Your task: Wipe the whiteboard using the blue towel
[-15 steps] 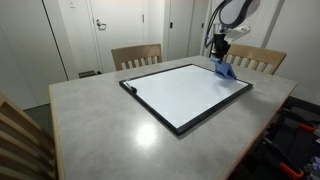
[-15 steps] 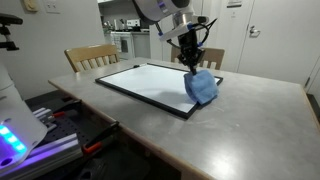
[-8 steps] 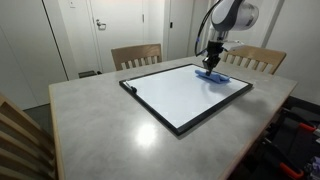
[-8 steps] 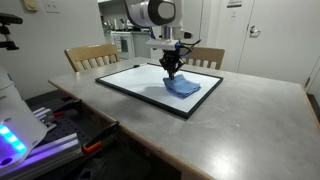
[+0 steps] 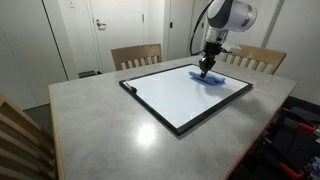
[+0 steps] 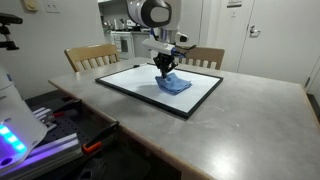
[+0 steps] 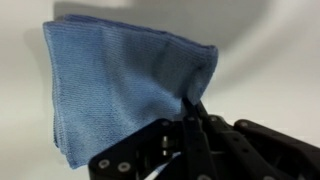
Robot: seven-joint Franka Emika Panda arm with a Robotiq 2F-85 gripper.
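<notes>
Lying flat on the grey table (image 5: 90, 130), the whiteboard (image 5: 175, 95) has wooden chairs (image 5: 136, 56) beyond.

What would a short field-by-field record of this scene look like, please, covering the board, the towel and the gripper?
support: grey table
whiteboard: lies flat on the table, thin black frame
blue towel: on the whiteboard, near the edge facing the chairs
gripper: shut on the blue towel, pinching it from above
towel shape: folded in layers, seen in the wrist view
board surface: no marks visible in an exterior view
</notes>
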